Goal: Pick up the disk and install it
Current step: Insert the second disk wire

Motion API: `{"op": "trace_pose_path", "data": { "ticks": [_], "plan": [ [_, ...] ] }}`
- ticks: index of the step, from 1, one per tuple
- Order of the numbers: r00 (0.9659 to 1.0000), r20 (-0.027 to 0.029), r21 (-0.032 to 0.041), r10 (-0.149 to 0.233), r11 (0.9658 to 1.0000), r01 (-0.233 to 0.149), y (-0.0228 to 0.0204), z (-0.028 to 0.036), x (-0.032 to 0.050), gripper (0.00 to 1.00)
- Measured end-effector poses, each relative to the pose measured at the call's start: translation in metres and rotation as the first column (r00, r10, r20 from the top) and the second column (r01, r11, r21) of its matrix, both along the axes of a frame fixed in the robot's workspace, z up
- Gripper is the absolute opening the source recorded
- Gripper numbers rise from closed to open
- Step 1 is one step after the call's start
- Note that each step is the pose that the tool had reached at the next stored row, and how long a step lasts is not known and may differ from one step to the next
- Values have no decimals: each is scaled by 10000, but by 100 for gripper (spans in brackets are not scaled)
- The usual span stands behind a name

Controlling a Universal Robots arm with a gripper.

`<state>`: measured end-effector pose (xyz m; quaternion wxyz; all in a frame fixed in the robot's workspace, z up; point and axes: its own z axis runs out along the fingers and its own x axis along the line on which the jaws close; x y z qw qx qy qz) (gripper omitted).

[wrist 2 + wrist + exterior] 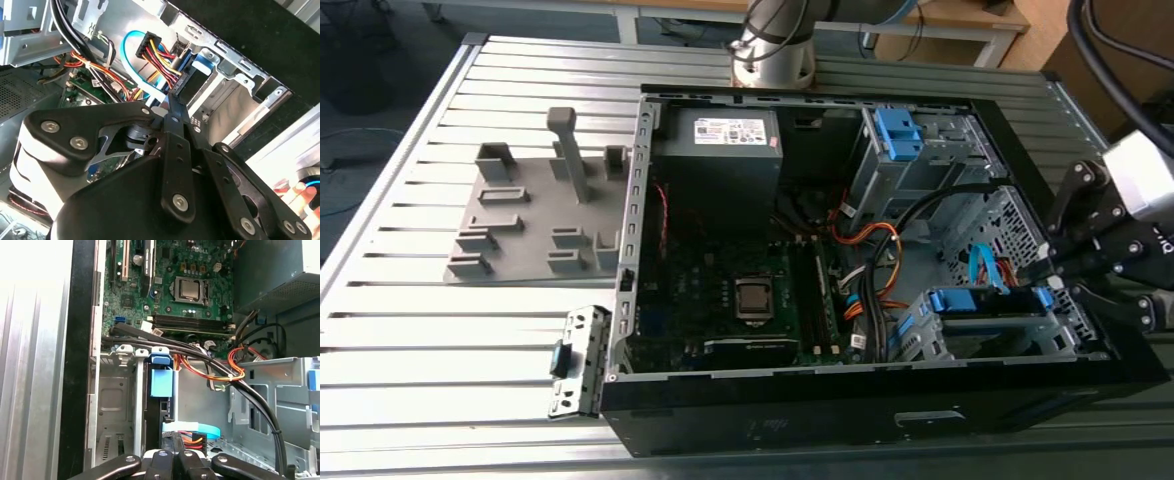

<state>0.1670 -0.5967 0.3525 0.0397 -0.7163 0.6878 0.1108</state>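
- Far left of the exterior view: grey fixture tray (520, 225) on the slatted table (400, 340), well apart from the work.
- Centre: open computer case (634, 250), motherboard (740, 295) exposed.
- Lower right of the case: the disk (983, 303) sits in its bay, blue rails showing. In the first wrist view it stands edge-on (161, 382), with the cable bundle (210, 371) just beside it.
- Right edge: my pincer (170, 105) hangs at the disk's cabled end, fingers pressed together, nothing visible between them.
- Judgement: rigid, dense and shock-sensitive, with springy plastic rails. Best gripped across the metal sides, clear of the connectors.
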Motion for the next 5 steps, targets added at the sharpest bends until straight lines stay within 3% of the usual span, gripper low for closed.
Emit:
{"op": "trace_pose_path", "data": {
  "ticks": [5],
  "plan": [
    [10000, 0, 0, 1, 10000, -1, 0, 2, 0, 11]
  ]
}}
